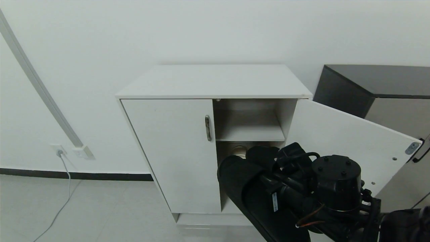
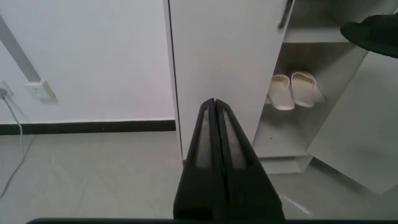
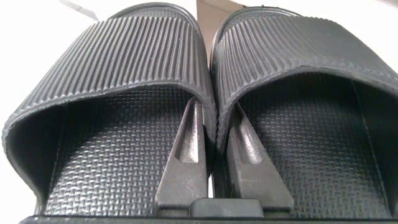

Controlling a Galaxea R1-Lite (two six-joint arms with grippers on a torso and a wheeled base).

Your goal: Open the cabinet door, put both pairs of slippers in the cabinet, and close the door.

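Observation:
The white cabinet (image 1: 215, 82) has its left door (image 1: 171, 151) shut and its right door (image 1: 349, 141) swung wide open. A beige pair of slippers (image 2: 295, 90) lies on the lower shelf inside. My right gripper (image 3: 214, 162) is shut on the black pair of slippers (image 3: 205, 81), one finger inside each slipper and their adjoining walls pinched between. This black pair (image 1: 242, 178) hangs in front of the open compartment, at lower-shelf height. My left gripper (image 2: 214, 124) is shut on nothing, low before the closed left door.
An upper shelf (image 1: 250, 134) divides the open compartment. A dark cabinet (image 1: 379, 87) stands right behind the open door. A wall socket (image 1: 58, 149) with a cable is at the far left. Bare floor (image 1: 84, 208) lies left of the cabinet.

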